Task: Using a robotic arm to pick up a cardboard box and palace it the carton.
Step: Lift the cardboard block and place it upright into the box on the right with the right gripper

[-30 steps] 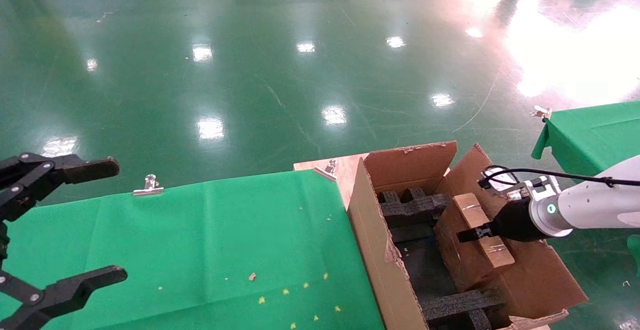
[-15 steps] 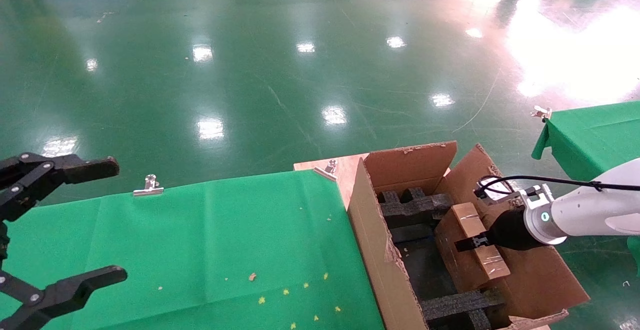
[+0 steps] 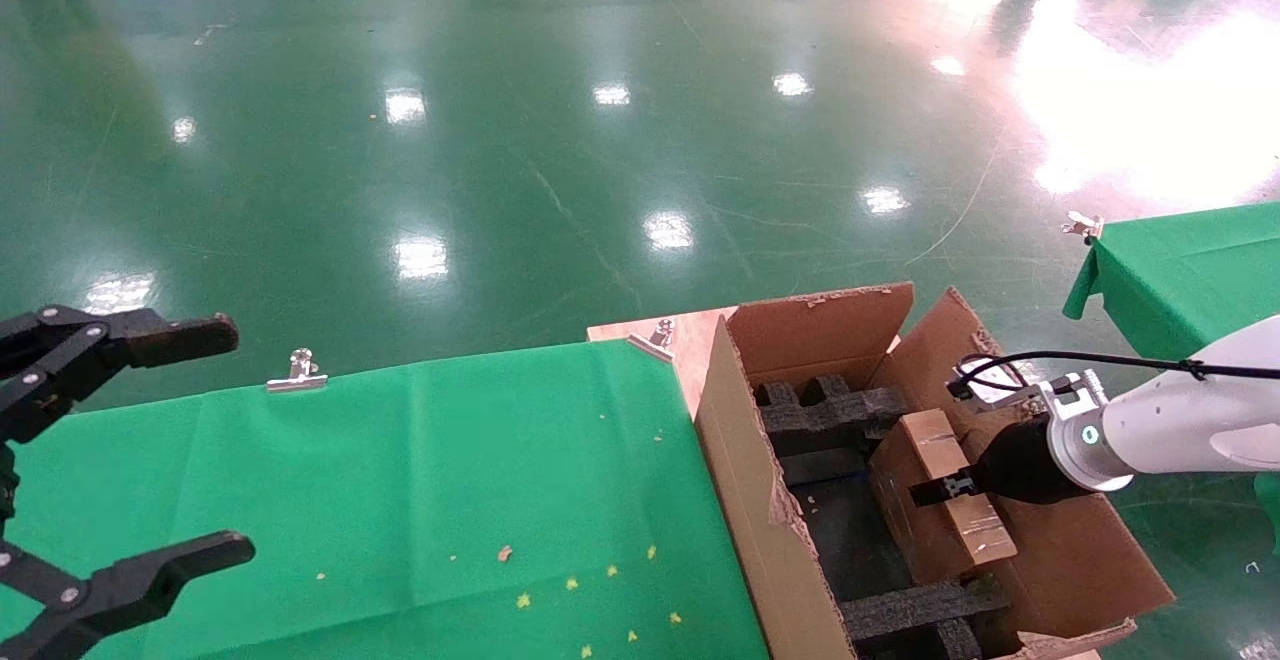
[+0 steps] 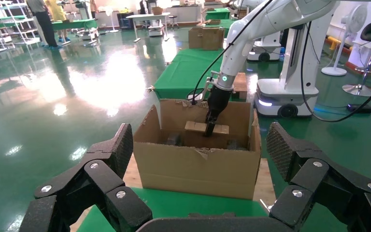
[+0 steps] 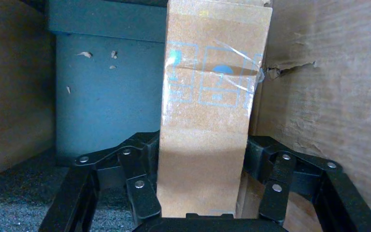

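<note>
One cardboard box (image 3: pixel 935 495) sits clamped in the right gripper (image 3: pixel 935 491) inside the carton (image 3: pixel 760 500), against its right wall above the black foam (image 3: pixel 905 608). Lowering it straight, level and clear of that wall looks wisest. Beside the carton, the left gripper (image 3: pixel 150 445) idles wide.

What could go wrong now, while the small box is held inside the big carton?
The right gripper grips the small taped brown cardboard box tilted among the black foam inserts; released here, it may lodge askew. The box sits close to the large corrugated carton wall, so it could scrape it.
</note>
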`<state>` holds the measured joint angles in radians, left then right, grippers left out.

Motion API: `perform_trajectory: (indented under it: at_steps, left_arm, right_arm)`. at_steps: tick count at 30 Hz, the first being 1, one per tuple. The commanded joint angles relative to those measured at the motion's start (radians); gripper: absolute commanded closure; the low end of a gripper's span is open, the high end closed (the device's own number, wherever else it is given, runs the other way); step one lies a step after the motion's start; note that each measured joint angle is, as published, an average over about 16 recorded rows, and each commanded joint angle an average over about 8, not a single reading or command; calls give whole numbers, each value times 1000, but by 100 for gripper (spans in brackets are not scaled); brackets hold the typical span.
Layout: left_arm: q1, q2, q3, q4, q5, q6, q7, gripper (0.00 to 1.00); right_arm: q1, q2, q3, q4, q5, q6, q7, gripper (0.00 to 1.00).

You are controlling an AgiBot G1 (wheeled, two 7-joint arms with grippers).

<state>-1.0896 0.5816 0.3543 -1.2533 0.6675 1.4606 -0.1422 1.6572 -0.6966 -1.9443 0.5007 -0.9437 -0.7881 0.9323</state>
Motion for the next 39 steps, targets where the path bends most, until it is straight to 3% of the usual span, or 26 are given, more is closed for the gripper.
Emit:
perform_trajectory:
  at_steps: [1,24,32,39]
  left_arm:
    - [0,0,0,0,0,0,0,0]
    - [0,0,0,0,0,0,0,0]
    - [0,0,0,0,0,0,0,0]
    - [0,0,0,0,0,0,0,0]
  right_arm:
    - [1,1,-1,2,-1,0,1,0]
    - [60,44,-4,64,-26,6,4,0]
    - [163,92,9,160,-59,44,3,0]
    - [302,149,36,330,-98,75,11,0]
